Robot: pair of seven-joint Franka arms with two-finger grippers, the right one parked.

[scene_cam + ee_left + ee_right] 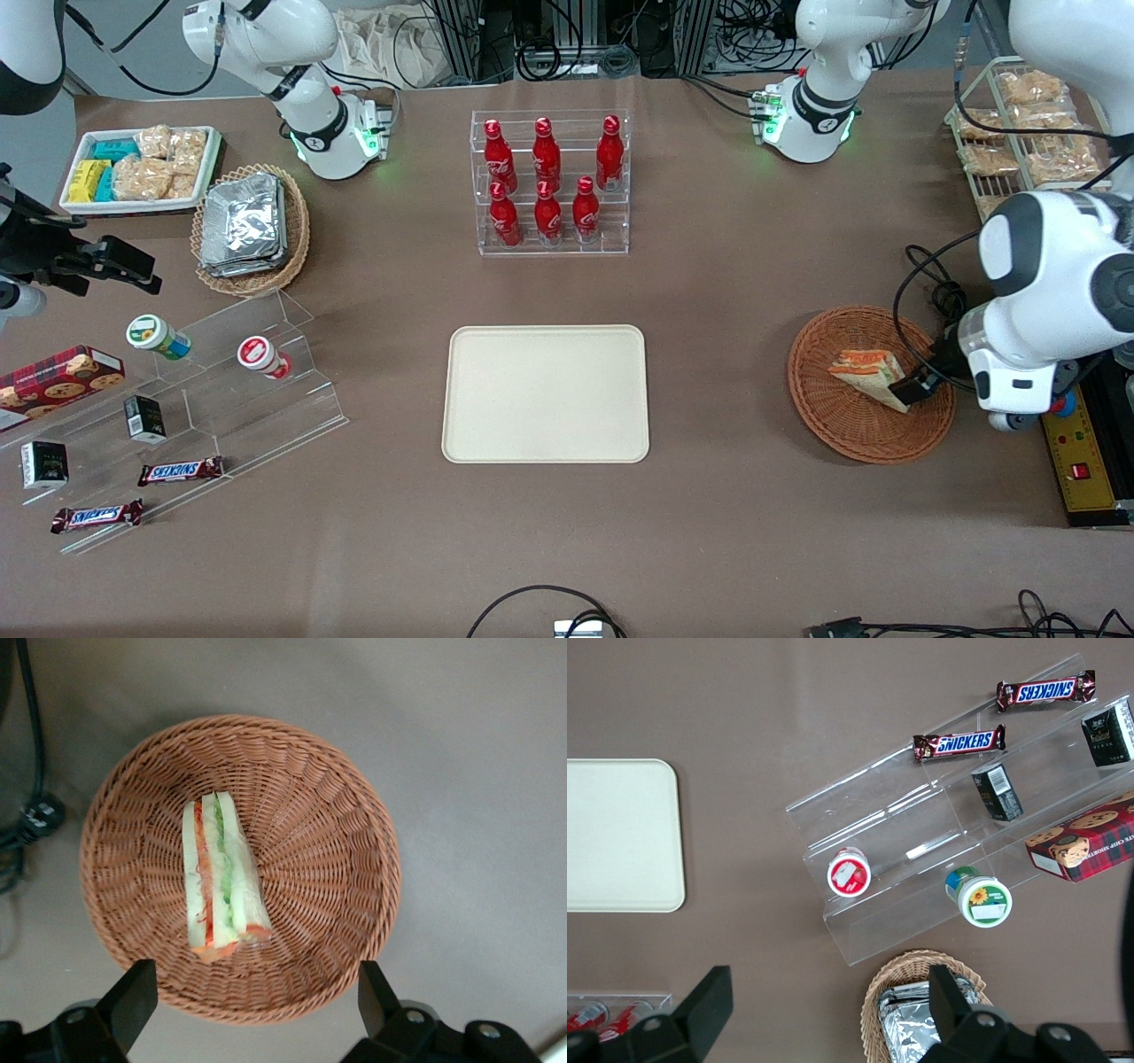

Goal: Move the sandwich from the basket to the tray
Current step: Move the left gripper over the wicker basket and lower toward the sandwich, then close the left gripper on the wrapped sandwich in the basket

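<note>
Sandwich (220,875) lies in the basket (337,850), off-centre, filling edge facing up — nothing gripping it yet. Gripper (251,997) hangs above the basket, fingers (133,997) spread wide apart, straddling more than the wedge's width, likely to drop around it. Tray (545,394) sits bare mid-tabletop, well apart from the basket — ready as the drop spot.

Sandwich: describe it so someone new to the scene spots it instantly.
Find the round reddish-brown wicker basket toward the working arm's end of the table, level with the cream rectangular tray. The triangular white-bread sandwich with orange and green filling lies alone inside, below the open gripper. The bagged tan snacks nearby sit on a wire rack.
</note>
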